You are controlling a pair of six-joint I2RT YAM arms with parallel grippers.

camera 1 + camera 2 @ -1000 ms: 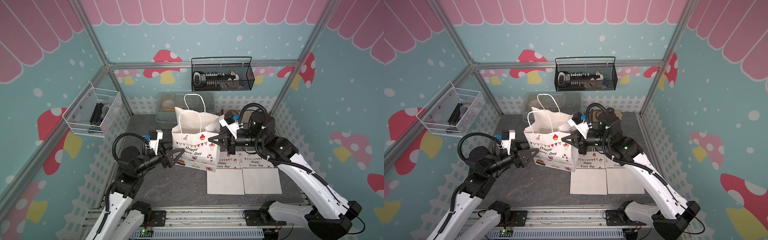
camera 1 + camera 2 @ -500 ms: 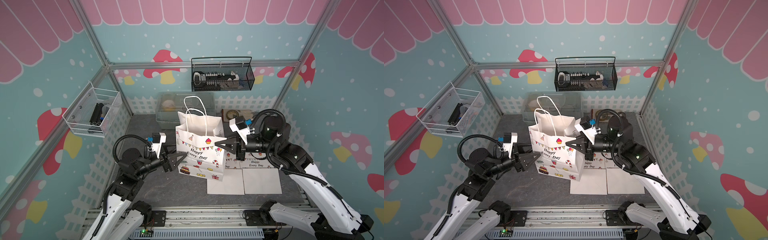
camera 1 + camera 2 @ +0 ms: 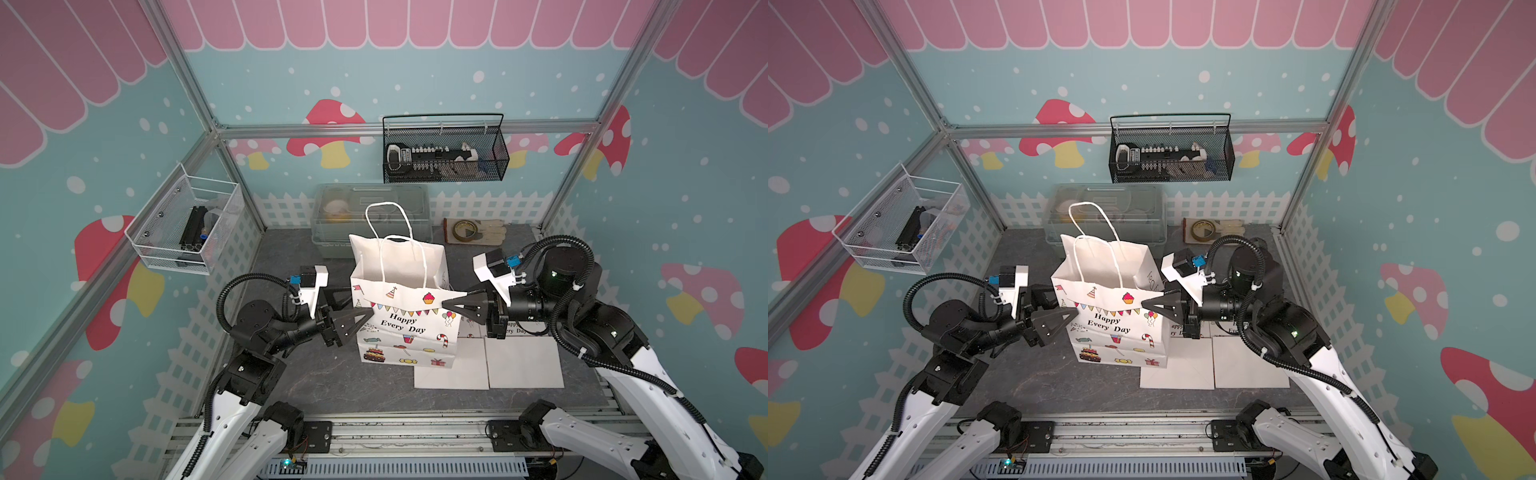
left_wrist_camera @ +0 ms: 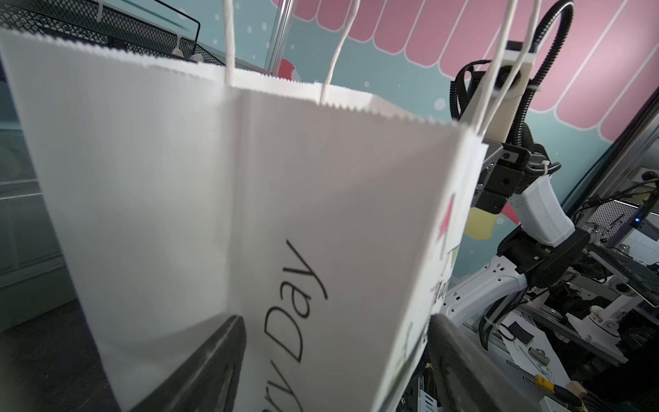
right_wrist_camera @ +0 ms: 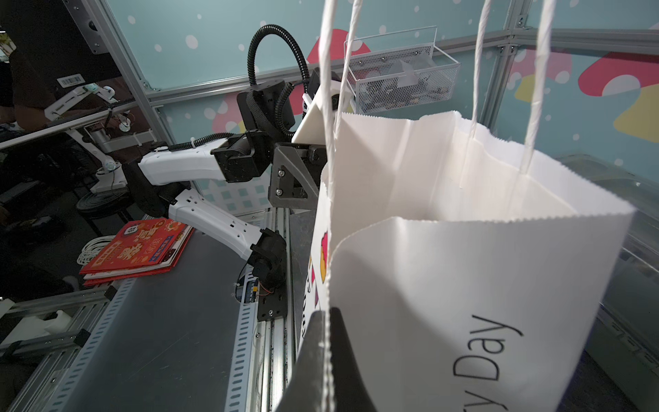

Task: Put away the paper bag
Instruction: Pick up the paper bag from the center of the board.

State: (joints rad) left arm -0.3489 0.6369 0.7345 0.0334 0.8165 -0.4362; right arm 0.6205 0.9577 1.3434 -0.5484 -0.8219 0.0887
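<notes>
The job is at an early stage, by my reading: the paper bag (image 3: 405,320) hangs upright and fully open above the middle of the counter (image 3: 324,374), between the two arms, and is neither flattened nor stowed. The right gripper (image 3: 444,302) has its jaws pinched shut on the bag's top rim at the corner nearest that arm; the right wrist view shows the serrated paper edge running between them. The left gripper (image 3: 362,309) has its jaws spread wide on either side of the bag's other narrow side, and they close on nothing. Two flat bags (image 3: 525,363) of the same print lie side by side on the counter near the right arm, and the upright bag's base overlaps the edge of the nearer one in the top views. They suggest what is left: collapse this bag along its creases and lay it with them, though the pictures do not settle the destination. The bag is white paper with a zigzag-cut rim and two white twisted-cord handles (image 3: 390,224) standing up. Its front carries bunting, a cupcake, a cake and "Happy Every Day". Its sides carry a centre crease and look crisp and untorn.
</notes>
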